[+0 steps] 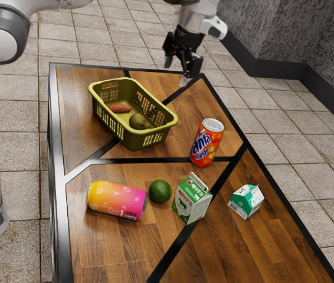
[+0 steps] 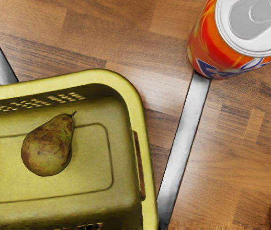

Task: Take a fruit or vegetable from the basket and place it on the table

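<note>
Inside the basket [image 2: 139, 115], lower than the open pincer [image 1: 176, 72], a mottled pear [image 2: 48, 147]

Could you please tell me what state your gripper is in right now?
Gripper: open, fingers apart, holding nothing.

The table [image 1: 117, 253] holds a basket [image 1: 96, 94], Fanta can [image 1: 206, 144], pink can [image 1: 116, 200], lime [image 1: 160, 191] and two cartons [image 1: 191, 203].
</note>
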### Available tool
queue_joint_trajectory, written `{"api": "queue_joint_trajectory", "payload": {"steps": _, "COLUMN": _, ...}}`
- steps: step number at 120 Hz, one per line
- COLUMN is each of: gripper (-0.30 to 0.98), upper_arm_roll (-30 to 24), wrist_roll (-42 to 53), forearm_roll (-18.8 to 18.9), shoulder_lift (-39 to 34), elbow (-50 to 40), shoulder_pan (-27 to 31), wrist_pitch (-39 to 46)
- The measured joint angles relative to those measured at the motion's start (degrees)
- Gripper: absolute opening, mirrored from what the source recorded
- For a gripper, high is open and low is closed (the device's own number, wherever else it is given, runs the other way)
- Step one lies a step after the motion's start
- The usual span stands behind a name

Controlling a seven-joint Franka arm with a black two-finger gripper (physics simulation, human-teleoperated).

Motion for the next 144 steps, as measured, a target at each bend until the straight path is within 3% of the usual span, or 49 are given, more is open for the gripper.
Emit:
{"api": "queue_joint_trajectory", "payload": {"steps": 11, "gripper": 0.68, "upper_arm_roll": 2.9, "wrist_roll": 1.6, "forearm_roll": -0.7, "shoulder_lift": -2.6, "elbow": -7.5, "shoulder_pan": -1.1, "wrist_pitch": 3.1}}
{"api": "queue_joint_trajectory", "payload": {"steps": 30, "gripper": 0.69, "upper_arm_roll": 3.8, "wrist_roll": 3.9, "forearm_roll": -1.0, "shoulder_lift": -6.6, "elbow": -15.1, "shoulder_pan": 7.2, "wrist_pitch": 6.8}}
{"api": "queue_joint_trajectory", "payload": {"steps": 77, "gripper": 0.68, "upper_arm_roll": 4.0, "wrist_roll": 7.4, "forearm_roll": 0.4, "shoulder_lift": -14.1, "elbow": -32.6, "shoulder_pan": 6.5, "wrist_pitch": 16.7}}
{"api": "queue_joint_trajectory", "payload": {"steps": 111, "gripper": 0.68, "upper_arm_roll": 6.7, "wrist_roll": 8.6, "forearm_roll": 1.8, "shoulder_lift": -18.3, "elbow": -40.2, "shoulder_pan": 6.7, "wrist_pitch": 22.2}}
{"api": "queue_joint_trajectory", "payload": {"steps": 144, "gripper": 0.68, "upper_arm_roll": 6.9, "wrist_roll": 9.0, "forearm_roll": 4.1, "shoulder_lift": -15.1, "elbow": -40.7, "shoulder_pan": 6.7, "wrist_pitch": 28.8}}
